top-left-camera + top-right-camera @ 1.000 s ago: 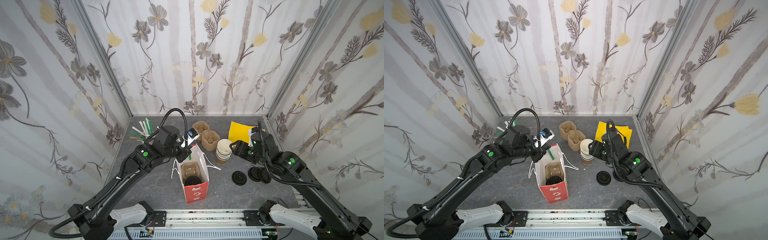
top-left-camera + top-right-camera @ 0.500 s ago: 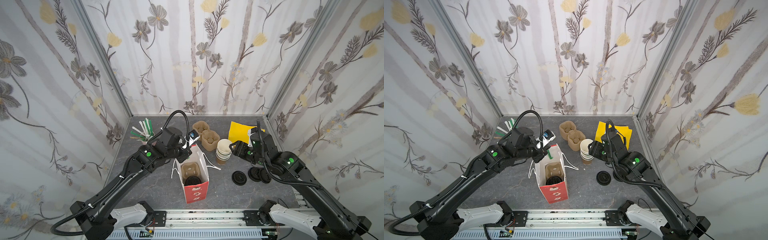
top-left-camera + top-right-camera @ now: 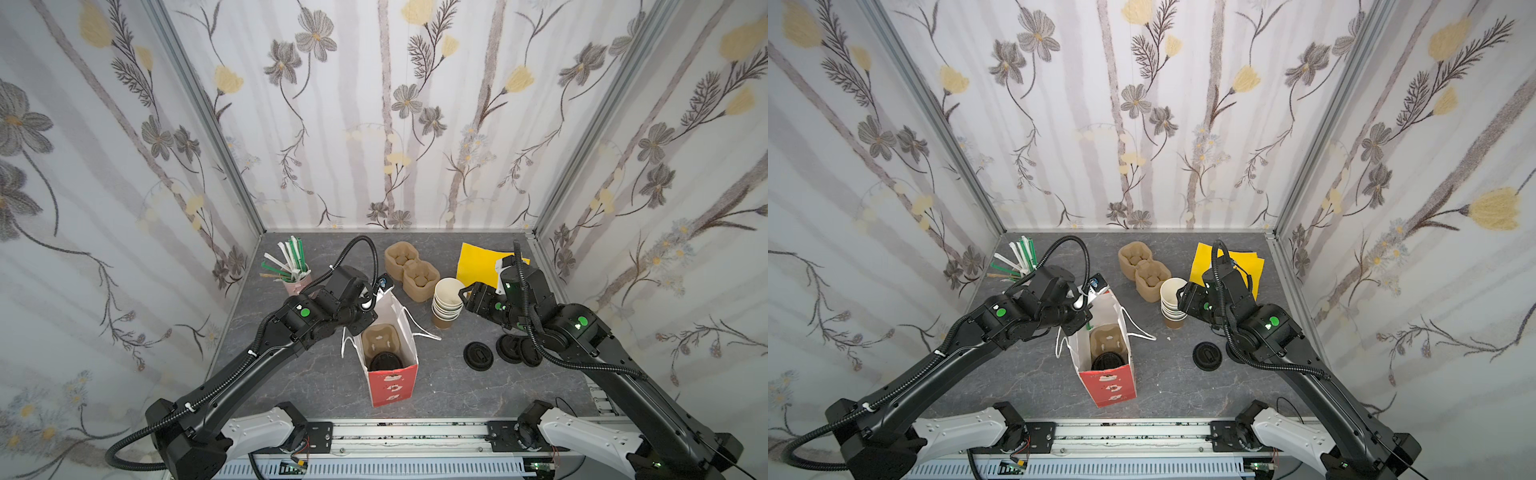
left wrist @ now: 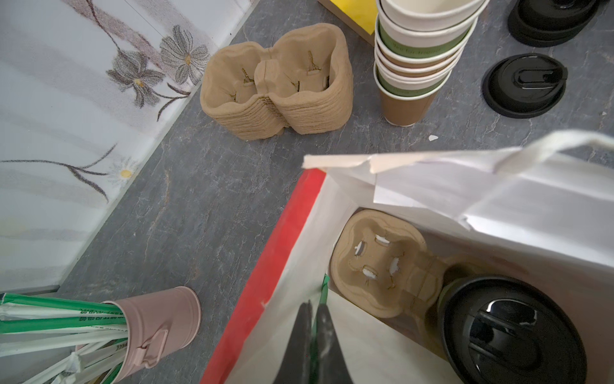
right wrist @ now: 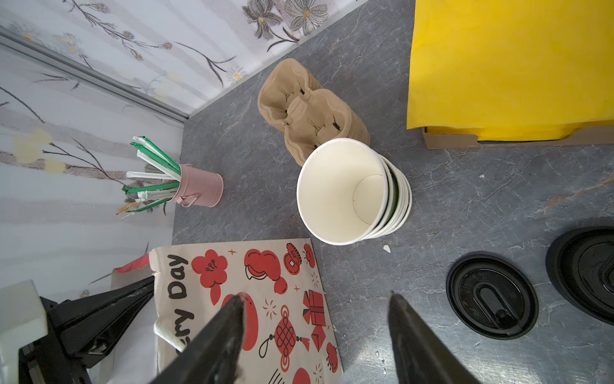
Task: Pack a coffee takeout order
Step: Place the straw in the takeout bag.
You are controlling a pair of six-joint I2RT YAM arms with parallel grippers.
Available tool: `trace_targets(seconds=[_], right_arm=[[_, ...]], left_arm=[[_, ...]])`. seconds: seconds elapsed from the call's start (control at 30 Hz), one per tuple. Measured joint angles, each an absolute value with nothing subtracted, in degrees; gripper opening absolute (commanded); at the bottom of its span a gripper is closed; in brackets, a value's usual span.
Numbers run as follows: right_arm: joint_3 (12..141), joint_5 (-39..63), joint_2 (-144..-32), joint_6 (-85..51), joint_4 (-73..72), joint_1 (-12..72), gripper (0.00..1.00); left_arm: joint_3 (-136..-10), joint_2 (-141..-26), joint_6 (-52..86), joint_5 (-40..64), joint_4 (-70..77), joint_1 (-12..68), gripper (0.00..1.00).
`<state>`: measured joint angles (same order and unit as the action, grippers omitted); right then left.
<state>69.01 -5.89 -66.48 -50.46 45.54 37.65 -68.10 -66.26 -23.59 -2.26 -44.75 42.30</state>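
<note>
Left gripper: the left gripper (image 4: 313, 304) has its jaws pressed together on a thin green straw (image 4: 325, 286), with the tips just inside the bag's mouth.
Straw: only a sliver of green shows between and beyond the black fingers (image 4: 300, 332), close to the bag's white inner wall.
Bag: an upright white paper bag with a red printed front (image 3: 392, 386) stands at lower centre of the frame in both top views, its mouth open.
Cup: a small paper cup with a round black plastic lid (image 3: 384, 360) sits inside the bag at the red-front end. Its body is mostly hidden under the lid.
Carrier: a brown moulded-pulp cup carrier (image 4: 375, 262) lies in the bag. The lidded cup sits in one pocket and the other pocket is bare.
Right gripper: the right gripper (image 5: 315, 297) is spread wide with nothing between its fingers. It hovers right of centre, just beside the stack of lidless white-lined cups (image 3: 446, 303).
Napkins: a pile of yellow paper napkins (image 3: 478, 262) lies at the table's back right, well apart from the bag.
Lids: loose black plastic lids (image 3: 478, 355) lie on the grey table, right of the bag.
Straw holder: a pink metal tin of wrapped green-and-white straws (image 3: 291, 282) stands at the table's back left.
Spare carriers: a stack of brown pulp carriers (image 3: 411, 270) stands behind the bag, near the cup stack.
</note>
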Motion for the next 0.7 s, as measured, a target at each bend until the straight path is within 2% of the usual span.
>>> trace_targets(seconds=[0.3, 0.43, 0.63, 0.7], right_arm=[[68.4, -5.9, -65.8, -50.5, 45.6, 37.6, 0.69], [68.3, -5.9, -65.3, -50.5, 45.6, 37.6, 0.69], [68.2, -5.9, -65.1, -50.5, 45.6, 37.6, 0.69], [68.2, -5.9, -65.0, -50.5, 45.6, 37.6, 0.69]], left_arm=[[-64.6, -67.3, -23.8, -1.7, -43.7, 42.3, 0.00], [-64.2, -67.6, -23.9, -2.8, -42.9, 42.0, 0.13], [-65.1, -67.7, -23.9, -4.2, -42.7, 41.8, 0.39], [-66.5, -67.5, -23.8, -4.3, -42.6, 41.8, 0.42]])
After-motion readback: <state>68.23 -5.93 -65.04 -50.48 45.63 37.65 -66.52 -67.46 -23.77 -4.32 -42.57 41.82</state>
